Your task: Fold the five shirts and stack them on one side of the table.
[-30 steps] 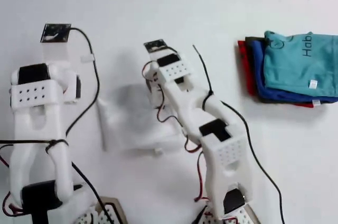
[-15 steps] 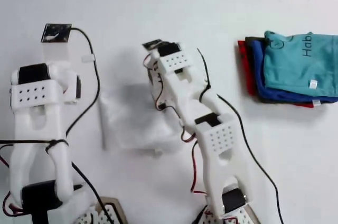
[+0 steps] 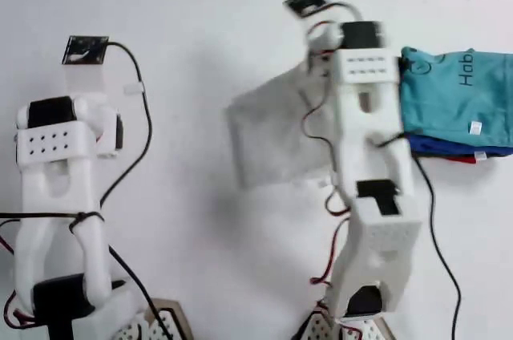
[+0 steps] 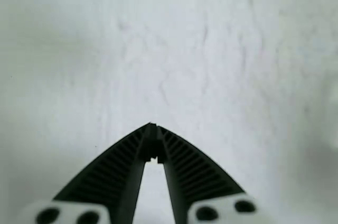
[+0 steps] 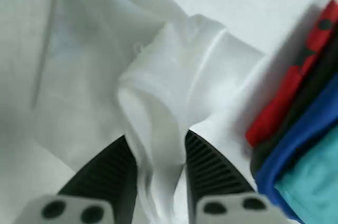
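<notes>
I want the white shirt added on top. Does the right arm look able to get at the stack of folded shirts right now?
Likely yes. The right gripper, shut on the white shirt, is right beside the stack, and nothing stands between them.

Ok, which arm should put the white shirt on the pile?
Right: the right gripper holds the white shirt next to the pile; the left gripper sits shut over bare table, far from it.
</notes>
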{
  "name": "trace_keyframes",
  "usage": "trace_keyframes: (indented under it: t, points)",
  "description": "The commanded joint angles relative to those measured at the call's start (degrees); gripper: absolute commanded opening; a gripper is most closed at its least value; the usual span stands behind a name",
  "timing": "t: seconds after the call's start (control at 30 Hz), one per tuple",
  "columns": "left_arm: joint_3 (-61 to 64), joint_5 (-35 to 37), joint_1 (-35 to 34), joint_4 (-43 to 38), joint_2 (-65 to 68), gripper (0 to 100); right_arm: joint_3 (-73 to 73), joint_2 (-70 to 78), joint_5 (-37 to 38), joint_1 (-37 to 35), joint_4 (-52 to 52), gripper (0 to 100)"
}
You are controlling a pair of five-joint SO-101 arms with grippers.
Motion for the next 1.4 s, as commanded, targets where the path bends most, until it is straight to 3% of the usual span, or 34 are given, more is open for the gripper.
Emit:
trace_keyframes:
  t: [0.0,0.23,0.57,0.73,0.9,1.0,1.37]
  points:
    - [-0.1,0.0,-0.6,-0.8,-2.0,3,-2.8,-8.5,4.0,4.0,1.2,2.0]
    - [0.3,0.0,-0.6,-0.8,-2.0,3,-3.3,-13.6,15.1,14.0,0.6,2.0]
    - [8.0,0.0,-0.5,-6.7,-2.2,3,-22.9,-1.4,19.2,28.4,-1.2,2.0]
    - [9.5,0.0,-0.6,-6.9,-2.3,3,-32.4,10.6,19.8,32.0,-5.2,2.0]
    - [9.5,0.0,-0.6,-6.6,-2.4,3,-36.8,20.7,27.9,33.8,-12.2,2.0]
    - [9.5,0.0,-0.6,-6.5,-2.4,3,-39.0,24.7,28.1,35.2,-18.1,2.0]
    - [9.5,0.0,-0.6,-6.5,-2.4,3,-39.9,27.4,28.3,37.3,-24.1,2.0]
